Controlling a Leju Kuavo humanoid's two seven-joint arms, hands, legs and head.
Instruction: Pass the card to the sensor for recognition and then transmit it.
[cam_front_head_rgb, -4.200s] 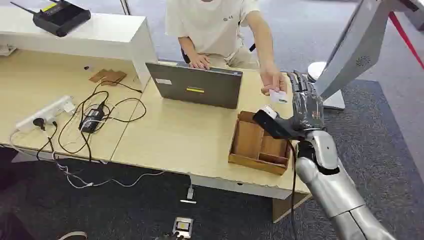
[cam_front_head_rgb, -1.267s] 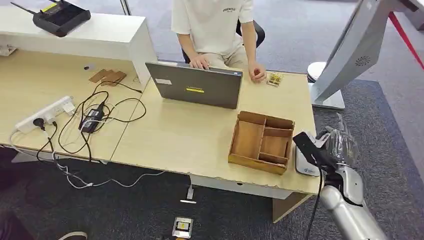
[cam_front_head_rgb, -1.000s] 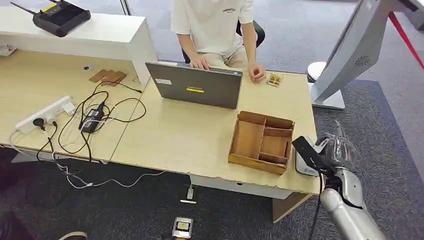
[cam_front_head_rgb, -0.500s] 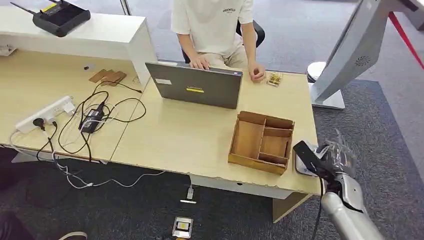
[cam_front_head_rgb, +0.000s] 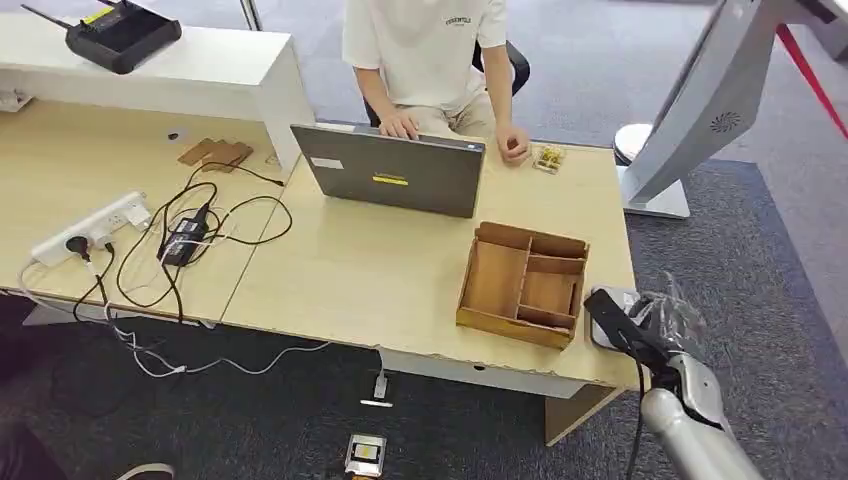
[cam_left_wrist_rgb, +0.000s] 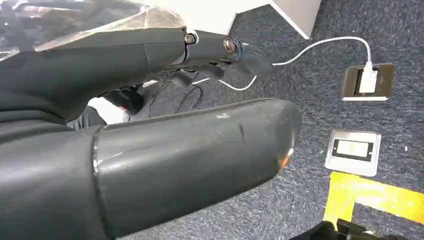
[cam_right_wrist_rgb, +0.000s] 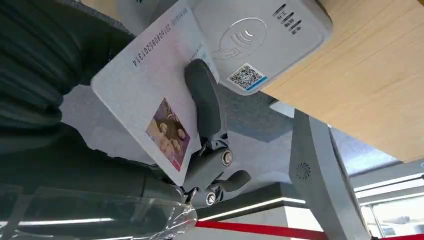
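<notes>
recognition looks under way: right hand pinches the card just beside the sensor at the counter edge; passing it on remains

Silver, segmented right arm with a black cable along it, ending in a dark right hand under a clear plastic wrap. Thick grey thumb on the left hand, dark fingers with bright round screws
</notes>
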